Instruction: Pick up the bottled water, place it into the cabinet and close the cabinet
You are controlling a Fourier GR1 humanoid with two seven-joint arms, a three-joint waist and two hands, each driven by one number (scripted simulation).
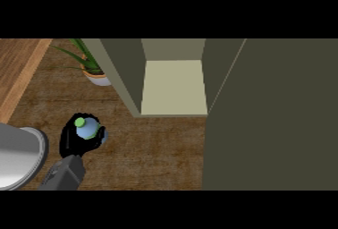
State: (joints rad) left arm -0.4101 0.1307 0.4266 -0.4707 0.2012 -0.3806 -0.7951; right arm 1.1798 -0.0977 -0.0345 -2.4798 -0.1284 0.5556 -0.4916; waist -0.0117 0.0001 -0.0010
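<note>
While the head view looks steeply down at a brown speckled counter (155, 154), one grey forearm comes in from the lower edge at the left. It ends in the black left hand (70, 141). Its fingers (102, 135) and thumb are curled round the bottled water (88, 130), which is seen from above as a pale blue rounded body with a small green cap (80, 121). The hand wraps the bottle on both sides and hides its lower part. Whether the bottle stands on the counter or is lifted off it cannot be told from this angle.

The bottle is at the left of the view, well apart from the cabinet (125, 76), which sits up and to the right of it. The cabinet is olive green and open, and a pale cream shelf (173, 87) shows inside. A broad, dark olive panel, the cabinet door (271, 116), fills the right side of the view.

Just left of the cabinet stands a potted plant (94, 71) with long green leaves in a white pot. A lighter wooden strip (20, 71) runs along the upper left corner. A large grey rounded shape (16, 156) sits at the left edge, beside the forearm; what it is cannot be told.
</note>
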